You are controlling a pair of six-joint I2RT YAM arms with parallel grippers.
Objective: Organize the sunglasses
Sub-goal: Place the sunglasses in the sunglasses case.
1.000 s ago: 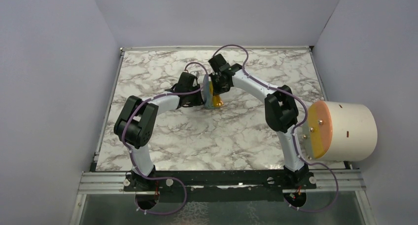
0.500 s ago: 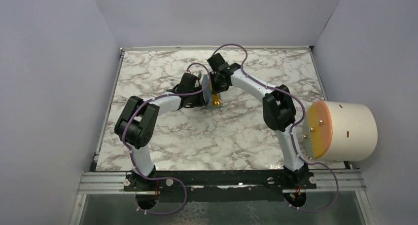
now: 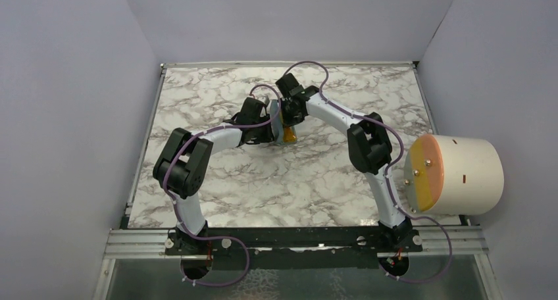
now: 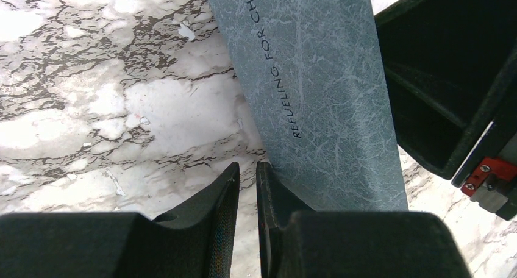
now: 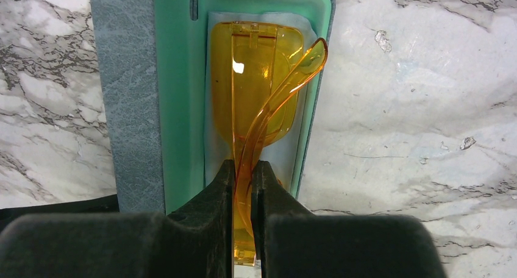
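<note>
A: How do the sunglasses (image 5: pixel 256 101) lie?
B: Folded, lengthwise in the open case (image 5: pixel 125 77) on its green lining, over a pale cloth (image 5: pixel 213 138), long axis pointing straight away from the right gripper (image 5: pixel 244 174).
A: And the claws?
B: The right one pinches the amber frame. The left gripper (image 4: pixel 246 180) is nearly closed on nothing visible, one finger touching the case's grey outside.
</note>
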